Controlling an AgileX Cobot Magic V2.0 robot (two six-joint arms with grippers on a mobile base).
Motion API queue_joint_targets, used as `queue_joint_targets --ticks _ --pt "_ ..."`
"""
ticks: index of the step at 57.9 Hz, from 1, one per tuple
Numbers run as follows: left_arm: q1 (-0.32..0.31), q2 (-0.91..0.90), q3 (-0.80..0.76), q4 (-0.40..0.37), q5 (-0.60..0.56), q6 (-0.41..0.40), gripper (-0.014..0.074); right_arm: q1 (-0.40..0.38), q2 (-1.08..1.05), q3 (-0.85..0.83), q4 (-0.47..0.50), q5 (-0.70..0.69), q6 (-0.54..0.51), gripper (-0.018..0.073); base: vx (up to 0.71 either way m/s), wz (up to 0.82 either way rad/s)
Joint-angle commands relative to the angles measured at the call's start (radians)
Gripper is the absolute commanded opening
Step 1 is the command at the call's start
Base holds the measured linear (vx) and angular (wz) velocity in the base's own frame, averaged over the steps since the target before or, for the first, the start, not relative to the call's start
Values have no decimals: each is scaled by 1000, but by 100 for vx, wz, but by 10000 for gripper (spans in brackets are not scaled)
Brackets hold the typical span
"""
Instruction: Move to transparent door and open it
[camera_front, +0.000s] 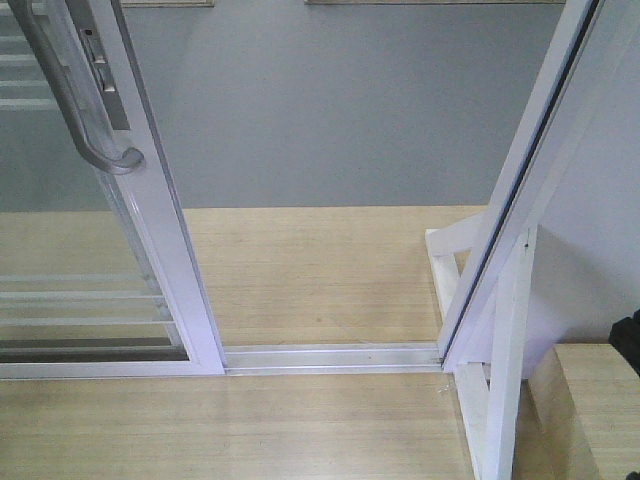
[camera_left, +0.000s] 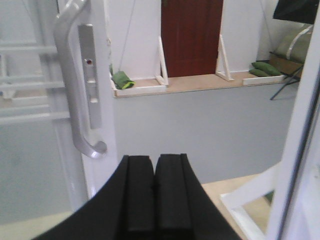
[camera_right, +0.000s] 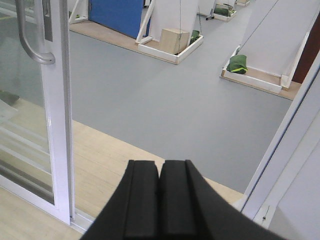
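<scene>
On my front camera the transparent door (camera_front: 110, 250) stands at far left, slid aside: clear glass with thin white bars in a smooth white frame, its curved grey metal handle (camera_front: 75, 95) on the inner edge. A ribbed metal floor track (camera_front: 330, 356) runs right across pale wood-grain boards to the slanted white jamb (camera_front: 520, 190). My left gripper (camera_left: 154, 192) and right gripper (camera_right: 160, 200) both show matte black pads pressed together, holding nothing.

You can't see the top of the transparent door (camera_front: 150, 240); front view crops it, and its handle (camera_front: 70, 95) runs off the upper edge. Left pincer (camera_left: 154, 192) and right pincer (camera_right: 160, 197): only fingertips show, rest cut by bottom edge. Dark obj (camera_front: 628, 342) at right edge: can't ID.
</scene>
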Motion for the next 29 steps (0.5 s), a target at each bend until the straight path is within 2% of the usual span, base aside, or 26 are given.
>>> queue_joint_targets --ticks 1,10,21,29 --pt "-6 10 -5 67 -175 8 0 -5 10 -28 2 -78 -1 -3 0 0" --pt "-8 -20 80 149 -329 7 0 -5 10 -28 2 -79 -2 -3 0 0" --pt "-8 -109 211 236 -351 7 0 -5 10 -28 2 -79 -2 -3 0 0" --pt "-8 -127 317 236 -404 5 0 -5 10 -28 1 -78 -2 -3 0 0"
